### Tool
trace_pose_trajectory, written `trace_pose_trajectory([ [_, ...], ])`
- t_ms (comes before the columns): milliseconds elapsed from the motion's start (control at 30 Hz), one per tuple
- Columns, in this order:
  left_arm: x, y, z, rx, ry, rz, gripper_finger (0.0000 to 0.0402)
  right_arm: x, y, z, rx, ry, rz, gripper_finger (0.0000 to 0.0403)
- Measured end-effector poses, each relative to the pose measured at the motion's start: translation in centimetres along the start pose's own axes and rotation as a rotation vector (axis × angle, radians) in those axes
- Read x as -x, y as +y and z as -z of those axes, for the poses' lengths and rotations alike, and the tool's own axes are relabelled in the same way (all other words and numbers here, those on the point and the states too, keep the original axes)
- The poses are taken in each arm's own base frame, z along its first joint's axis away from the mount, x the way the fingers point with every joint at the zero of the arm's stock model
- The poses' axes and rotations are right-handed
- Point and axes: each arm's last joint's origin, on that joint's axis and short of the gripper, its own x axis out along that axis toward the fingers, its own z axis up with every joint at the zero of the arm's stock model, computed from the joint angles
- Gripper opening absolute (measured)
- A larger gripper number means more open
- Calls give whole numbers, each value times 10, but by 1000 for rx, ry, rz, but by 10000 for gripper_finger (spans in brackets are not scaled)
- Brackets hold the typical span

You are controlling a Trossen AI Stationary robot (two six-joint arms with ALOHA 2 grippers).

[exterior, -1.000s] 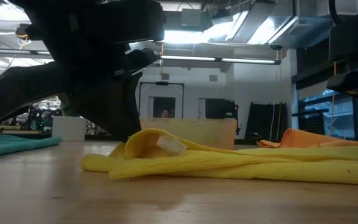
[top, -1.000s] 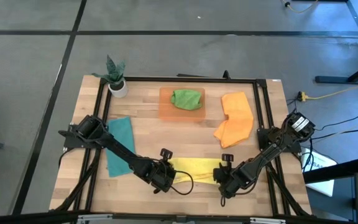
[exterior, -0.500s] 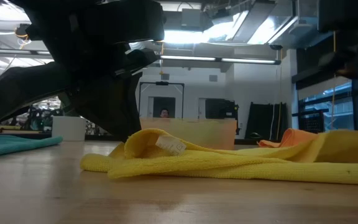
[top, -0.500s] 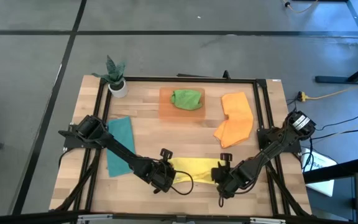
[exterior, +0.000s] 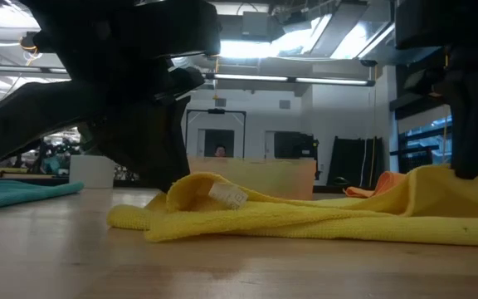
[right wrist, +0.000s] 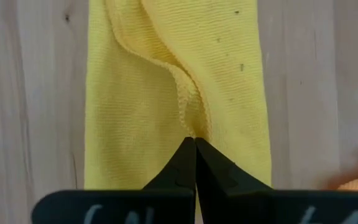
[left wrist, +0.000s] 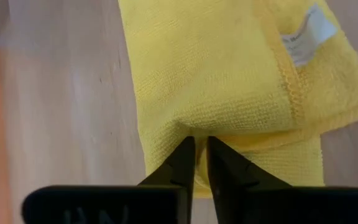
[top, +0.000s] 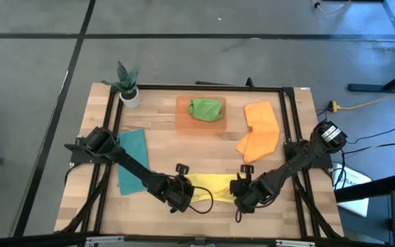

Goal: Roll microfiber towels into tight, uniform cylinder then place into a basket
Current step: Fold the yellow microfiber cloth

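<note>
Long yellow microfiber towel (top: 214, 188) lay folded on the wooden desk (top: 163, 144), in front of the translucent orange basket (top: 201, 114). Left end effector (top: 187, 194) sat at its left end, fingers slightly parted. Right end effector (top: 242, 195) was pinched tight on its right end, lifting it.

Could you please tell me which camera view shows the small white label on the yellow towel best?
The left wrist view: the label lies plain on the yellow towel. The low view shows it edge-on; the high and right wrist views show none.
</note>
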Motion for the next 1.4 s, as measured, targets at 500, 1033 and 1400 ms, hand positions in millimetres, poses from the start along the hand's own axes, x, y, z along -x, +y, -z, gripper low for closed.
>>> trace_pose_trajectory([
  [500, 35, 10, -17, 110, 136, -39, 62, 9, -11, -21, -32, -52, 68, 0],
  [1033, 68, -4, -29, 70, 111, -16, 63, 1, -50, -30, -260, -5, 255, 0],
  [1400, 70, -7, -28, 92, 113, -18, 63, -4, -67, -33, -340, 8, 354, 0],
])
